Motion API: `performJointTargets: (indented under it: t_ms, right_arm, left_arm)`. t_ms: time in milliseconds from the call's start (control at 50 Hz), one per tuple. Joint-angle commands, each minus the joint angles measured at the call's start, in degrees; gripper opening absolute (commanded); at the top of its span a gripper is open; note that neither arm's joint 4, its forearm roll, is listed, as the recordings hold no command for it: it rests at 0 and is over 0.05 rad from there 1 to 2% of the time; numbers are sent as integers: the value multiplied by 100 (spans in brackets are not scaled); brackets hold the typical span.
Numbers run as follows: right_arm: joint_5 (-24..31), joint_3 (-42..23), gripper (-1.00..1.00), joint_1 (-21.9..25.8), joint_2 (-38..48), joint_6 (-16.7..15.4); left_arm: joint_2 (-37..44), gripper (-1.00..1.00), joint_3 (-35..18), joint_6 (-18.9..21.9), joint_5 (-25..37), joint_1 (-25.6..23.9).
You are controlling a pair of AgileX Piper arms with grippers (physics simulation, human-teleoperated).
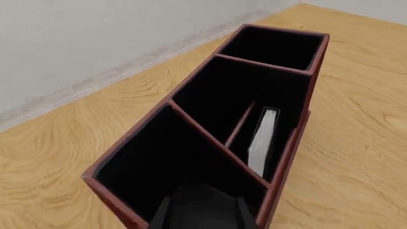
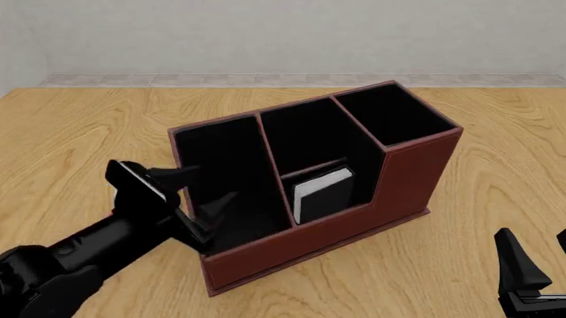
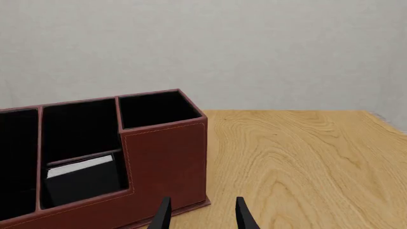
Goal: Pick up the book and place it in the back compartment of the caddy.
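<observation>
The reddish-brown caddy (image 2: pixel 415 179) stands in the middle of the table. The black book (image 2: pixel 323 192) stands upright, white page edges up, in the small back compartment (image 2: pixel 340 199) between the thin cross divider and the low wall. My left gripper (image 2: pixel 205 189) is open and empty, hanging over the long undivided cell at the caddy's left end. The left wrist view shows the book (image 1: pixel 262 140) beyond the gripper (image 1: pixel 202 212). My right gripper (image 2: pixel 537 252) is open and empty, low at the near right, apart from the caddy (image 3: pixel 165 152). It faces the table beside the caddy.
The caddy's tall square-mouthed cell (image 2: pixel 394 116) is at its right end. Wooden table (image 2: pixel 89 132) surrounds the caddy. A pale wall with a skirting strip (image 2: pixel 265 79) runs along the far edge.
</observation>
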Motion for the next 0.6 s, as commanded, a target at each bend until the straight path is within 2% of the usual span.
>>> performJointTargets:
  t_ms: [20,40,180,360,400,500,600]
  right_arm:
    - [0,0,100,0,1,1]
    - [0,0,100,-1,1,1]
    - [0,0,100,-1,-1,0]
    - [0,0,100,0,0,0]
    - [0,0,100,1,1,-1]
    - [0,0,100,-1,1,-1]
    - [0,0,100,0,0,0]
  left_arm:
    - [-1509,100,708,131,520,642]
    - [-1917,100,736,78,817,891]
    - [-2866,100,799,144,1649,1139]
    - [-3572,100,851,-55,2318,1622]
    - [-3757,100,878,-269,2495,1734]
    - [-4168,100,919,-361,2803,1938]
    - [-4697,100,1195,-386,3025,2158]
